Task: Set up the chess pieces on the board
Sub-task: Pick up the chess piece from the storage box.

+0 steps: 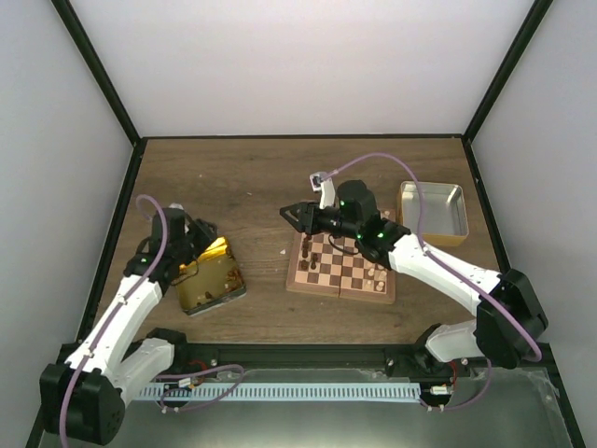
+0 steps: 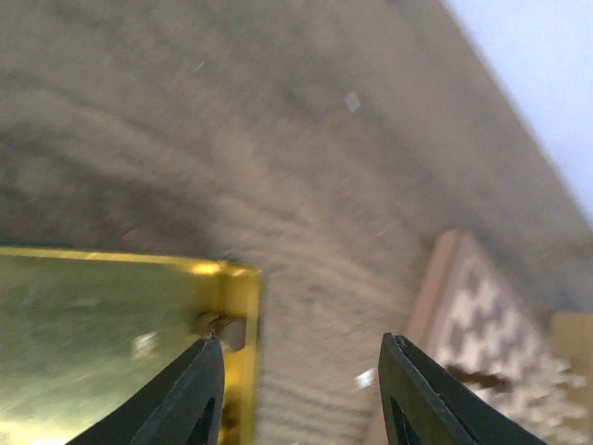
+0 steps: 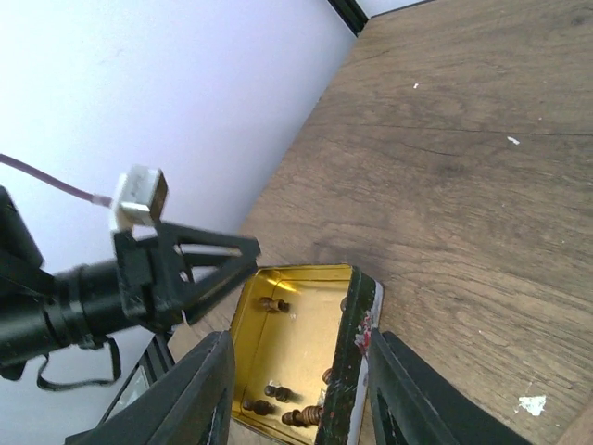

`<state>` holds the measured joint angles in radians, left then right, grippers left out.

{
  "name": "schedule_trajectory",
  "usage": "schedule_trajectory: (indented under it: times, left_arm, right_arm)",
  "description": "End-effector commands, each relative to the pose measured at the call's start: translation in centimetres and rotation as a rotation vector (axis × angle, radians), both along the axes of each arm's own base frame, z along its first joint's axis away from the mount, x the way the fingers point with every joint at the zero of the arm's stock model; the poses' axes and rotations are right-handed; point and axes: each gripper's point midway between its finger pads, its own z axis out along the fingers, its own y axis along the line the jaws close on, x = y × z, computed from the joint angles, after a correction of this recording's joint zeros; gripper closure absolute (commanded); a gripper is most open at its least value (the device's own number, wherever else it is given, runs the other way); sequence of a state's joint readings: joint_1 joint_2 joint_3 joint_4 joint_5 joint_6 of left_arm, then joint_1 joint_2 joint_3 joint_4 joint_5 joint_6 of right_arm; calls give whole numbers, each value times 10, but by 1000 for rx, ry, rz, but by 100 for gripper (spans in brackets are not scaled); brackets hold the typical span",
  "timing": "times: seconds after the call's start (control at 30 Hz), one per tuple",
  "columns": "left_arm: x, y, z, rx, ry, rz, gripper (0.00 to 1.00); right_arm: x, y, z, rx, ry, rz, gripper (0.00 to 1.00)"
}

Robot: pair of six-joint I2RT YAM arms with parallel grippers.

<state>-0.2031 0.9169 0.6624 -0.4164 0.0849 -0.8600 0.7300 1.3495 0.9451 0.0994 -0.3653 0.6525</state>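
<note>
While hovering left gripper (image 2: pixel 298 343) open and empty just above gold tin (image 2: pixel 243 306), likely to fetch chess pieces (image 3: pixel 273 304) below, holds right gripper (image 3: pixel 303 336) open, empty, board (image 1: pixel 340 291) near below it.

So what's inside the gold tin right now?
Several dark brown chess pieces lie scattered on the floor of the gold tin. The tin's near end is hidden behind the jaws and the picture's edge, so more may be there.

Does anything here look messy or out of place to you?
Only mildly. The gold tin sits skewed to the table edge, a few dark chess pieces lie jumbled inside it, and small white flecks dot the wood.
</note>
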Motion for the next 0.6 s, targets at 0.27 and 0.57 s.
schedule_trajectory:
  times: [0.27, 0.57]
  left_arm:
    - [-21, -3, -112, 128, 268, -141, 60]
    - [-8, -13, -104, 100, 212, -180, 61]
  right_arm:
    - [5, 4, -14, -32, 63, -33, 61]
    - [8, 1, -16, -53, 64, -52, 62]
